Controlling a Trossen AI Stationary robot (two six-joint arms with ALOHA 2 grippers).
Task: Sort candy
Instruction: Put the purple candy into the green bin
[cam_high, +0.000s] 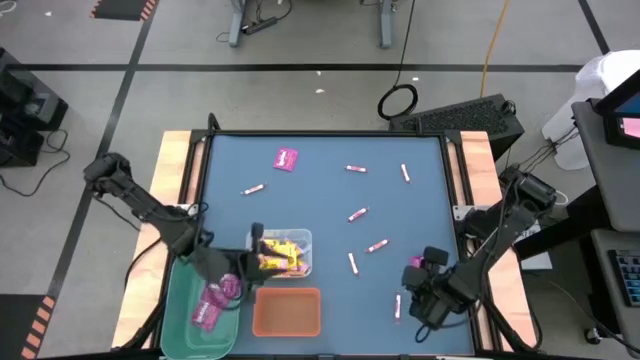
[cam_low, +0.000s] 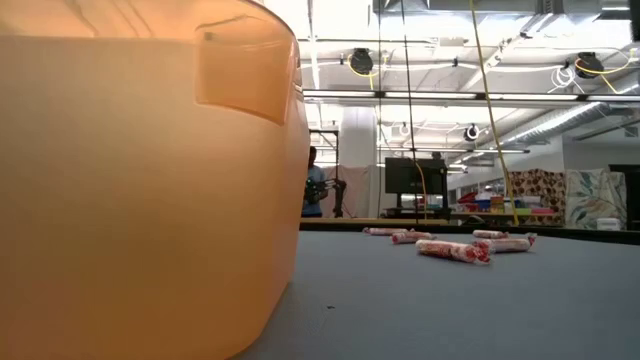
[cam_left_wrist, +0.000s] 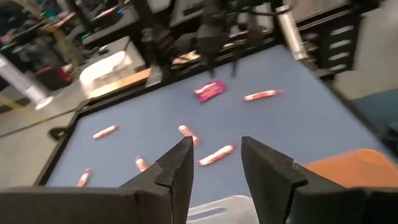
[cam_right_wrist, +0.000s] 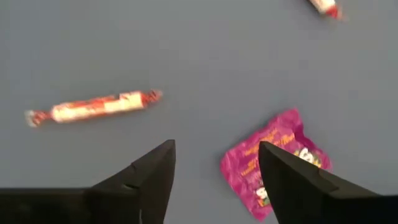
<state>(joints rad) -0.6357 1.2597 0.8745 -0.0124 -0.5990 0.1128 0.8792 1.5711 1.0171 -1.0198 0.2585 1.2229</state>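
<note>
Magenta packet partly behind finger.

Robotics lab or workshop: bare grey concrete floor, round ceiling lamps, dangling yellow cable, cluttered workbenches behind.

The blue table is mostly bare through its middle and far half, with only scattered pink-and-white sticks and one magenta packet lying flat, so a gripper can pass above them freely. The near left edge is crowded: the green bin, the clear bin and the orange bin sit close together, and the left gripper hangs over the clear bin's rim. At the near right, the right gripper hovers, jaws apart, just above another magenta packet, with a stick lying beside it on open surface.
</note>
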